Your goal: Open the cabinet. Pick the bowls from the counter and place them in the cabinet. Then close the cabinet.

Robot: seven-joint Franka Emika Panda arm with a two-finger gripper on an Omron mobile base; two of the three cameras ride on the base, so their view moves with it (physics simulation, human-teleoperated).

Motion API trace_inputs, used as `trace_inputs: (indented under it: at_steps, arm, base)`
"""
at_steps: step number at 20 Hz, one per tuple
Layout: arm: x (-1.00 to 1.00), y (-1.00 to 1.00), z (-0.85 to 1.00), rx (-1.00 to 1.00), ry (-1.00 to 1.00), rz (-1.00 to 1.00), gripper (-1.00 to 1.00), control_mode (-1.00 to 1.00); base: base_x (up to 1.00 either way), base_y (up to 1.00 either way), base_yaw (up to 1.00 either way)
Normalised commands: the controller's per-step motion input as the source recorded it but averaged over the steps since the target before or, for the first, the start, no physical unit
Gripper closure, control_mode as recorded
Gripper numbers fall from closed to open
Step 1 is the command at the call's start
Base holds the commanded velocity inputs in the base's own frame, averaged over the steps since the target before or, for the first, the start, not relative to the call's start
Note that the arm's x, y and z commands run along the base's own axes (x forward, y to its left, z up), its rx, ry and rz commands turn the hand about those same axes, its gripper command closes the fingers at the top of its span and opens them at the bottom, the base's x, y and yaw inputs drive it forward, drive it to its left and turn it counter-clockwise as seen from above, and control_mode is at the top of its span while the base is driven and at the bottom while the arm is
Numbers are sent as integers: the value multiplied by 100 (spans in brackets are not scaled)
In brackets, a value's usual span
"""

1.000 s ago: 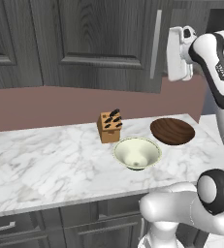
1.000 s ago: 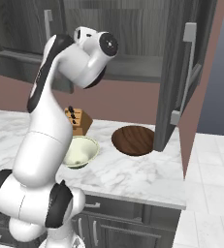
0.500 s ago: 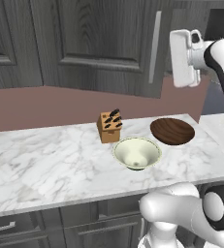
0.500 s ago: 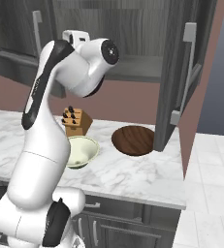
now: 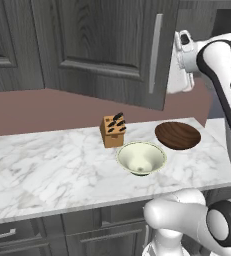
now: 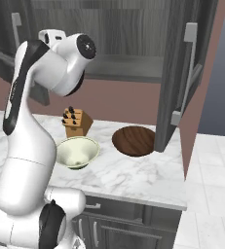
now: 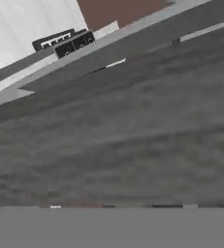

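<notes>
**Both cabinet doors stand open, bowls sit on the bench**

The cabinet (image 6: 114, 44) hangs on the wall above the bench (image 5: 47, 170), and both of its panelled doors are swung outward. In the right base view the right door (image 6: 182, 82) stands nearly edge-on, its long silver bar handle (image 6: 188, 73) facing out, and the dark inside of the cabinet with a flat shelf shows between the doors. In the left base view the left door (image 5: 107, 45) leans out over the bench with its own bar handle (image 5: 156, 52) near its free edge.

The hand (image 5: 183, 47) is raised to cabinet height at the right of the left base view, beside the free edge of the left door and clear of the bowls. Its fingers are too hidden to read in the base views; they are spread to their widest and nothing can be seen in them. The hand view looks close along grey wood grain, too blurred to say which panel.

On the white marble bench the cream-white bowl (image 5: 141, 158) stands upright near the front edge. The dark wooden bowl (image 5: 177, 135) lies just beside it, further back and to the right, below the open right door. The small tan knife block (image 5: 112, 131) stands behind the cream bowl, to its left.
</notes>
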Motion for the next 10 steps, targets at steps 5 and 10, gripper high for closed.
trace_inputs:
  at_steps: [5, 10]
  arm:
    - [-19, 100, -10, -5, 3, 16, -100, -100]
    - [-84, 100, -13, -5, 0, 23, -100, -100]
  base:
    - [0, 0, 0]
    - [0, 0, 0]
